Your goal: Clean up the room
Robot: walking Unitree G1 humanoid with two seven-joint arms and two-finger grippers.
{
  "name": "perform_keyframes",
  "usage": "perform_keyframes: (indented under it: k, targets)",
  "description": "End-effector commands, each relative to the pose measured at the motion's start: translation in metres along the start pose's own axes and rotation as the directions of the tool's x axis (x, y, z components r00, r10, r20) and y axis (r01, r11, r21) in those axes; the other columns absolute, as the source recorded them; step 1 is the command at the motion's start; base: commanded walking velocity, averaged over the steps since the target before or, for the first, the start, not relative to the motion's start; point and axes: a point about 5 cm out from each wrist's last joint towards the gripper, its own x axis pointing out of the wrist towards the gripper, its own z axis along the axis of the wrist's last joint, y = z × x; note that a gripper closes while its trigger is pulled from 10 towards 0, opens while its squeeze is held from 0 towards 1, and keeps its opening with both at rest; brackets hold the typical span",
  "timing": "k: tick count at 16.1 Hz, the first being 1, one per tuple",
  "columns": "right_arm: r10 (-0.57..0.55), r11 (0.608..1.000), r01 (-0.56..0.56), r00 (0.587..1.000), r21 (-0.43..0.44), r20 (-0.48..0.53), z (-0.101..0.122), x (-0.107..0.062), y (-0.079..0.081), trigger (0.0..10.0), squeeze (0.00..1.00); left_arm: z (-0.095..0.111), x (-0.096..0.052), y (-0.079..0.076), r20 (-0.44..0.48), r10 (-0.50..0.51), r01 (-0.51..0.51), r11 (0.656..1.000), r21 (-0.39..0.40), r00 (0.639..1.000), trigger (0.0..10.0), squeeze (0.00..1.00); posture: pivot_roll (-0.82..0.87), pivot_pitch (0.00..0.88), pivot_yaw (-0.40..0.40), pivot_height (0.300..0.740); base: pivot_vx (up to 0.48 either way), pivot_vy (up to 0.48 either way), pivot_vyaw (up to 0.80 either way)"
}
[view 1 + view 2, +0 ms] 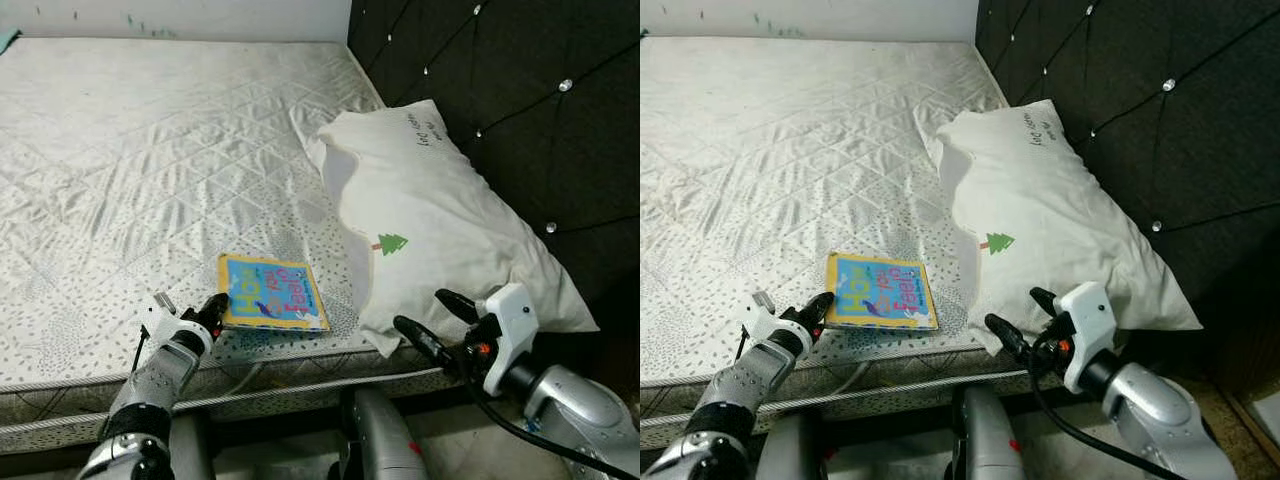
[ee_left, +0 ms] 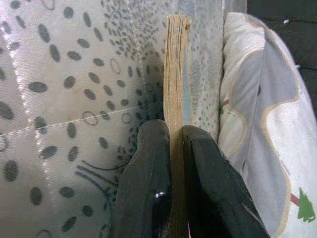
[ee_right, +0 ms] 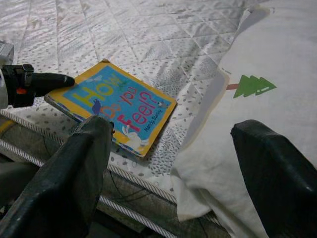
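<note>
A blue and yellow picture book [image 1: 271,293] is held tilted, its left edge raised, near the front edge of the mattress [image 1: 150,160]. My left gripper [image 1: 214,308] is shut on the book's left edge; in the left wrist view both black fingers [image 2: 153,183] pinch the book's page edge [image 2: 176,89]. A white pillow [image 1: 430,210] with a small green tree print lies to the book's right, against the dark headboard. My right gripper [image 1: 432,318] stands open at the pillow's near corner, its fingers [image 3: 74,173] wide apart with nothing between them.
A dark tufted headboard [image 1: 520,100] rises along the right side of the bed. The mattress edge with its piping [image 1: 260,395] runs just in front of both arms. A pale wall [image 1: 180,18] backs the far side.
</note>
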Motion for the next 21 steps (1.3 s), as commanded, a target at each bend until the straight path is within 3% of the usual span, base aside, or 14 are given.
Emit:
perform_keyframes:
  k: [1, 6, 12, 16, 21]
  targets:
    - [0.0, 1.0, 0.0, 1.0, -0.014, 0.004, 0.003, -0.003, 0.0, 10.0, 0.0, -0.008, 0.002, 0.002, -0.06, 0.023, -0.021, 0.999, 0.031, 0.998, 10.0, 0.0, -0.27, 0.094, -0.084, 0.568, 0.0, 0.0, 0.0]
    - [0.003, 1.0, -0.003, 1.0, -0.012, 0.01, 0.0, -0.001, 0.001, 10.0, 0.0, -0.024, 0.003, 0.008, -0.205, 0.055, -0.026, 0.99, 0.139, 0.977, 10.0, 0.0, -0.29, 0.095, -0.081, 0.568, 0.0, 0.0, 0.0]
    - [-0.004, 1.0, 0.005, 1.0, -0.031, 0.029, 0.004, 0.005, 0.002, 10.0, 0.0, -0.036, 0.003, 0.004, -0.338, -0.009, 0.098, 0.964, 0.246, 0.941, 10.0, 0.0, -0.29, 0.093, -0.08, 0.568, 0.0, 0.0, 0.0]
    - [-0.005, 0.999, 0.007, 0.999, -0.039, 0.04, 0.007, 0.007, 0.002, 10.0, 0.0, -0.028, -0.001, 0.009, -0.381, 0.027, 0.114, 0.933, 0.341, 0.924, 10.0, 0.0, -0.28, 0.091, -0.076, 0.568, 0.0, 0.0, 0.0]
    - [-0.007, 0.999, 0.008, 0.999, -0.04, 0.045, 0.004, 0.013, 0.001, 10.0, 0.0, 0.003, -0.007, 0.019, -0.335, 0.093, 0.069, 0.894, 0.442, 0.938, 10.0, 0.0, -0.28, 0.087, -0.073, 0.568, 0.0, 0.0, 0.0]
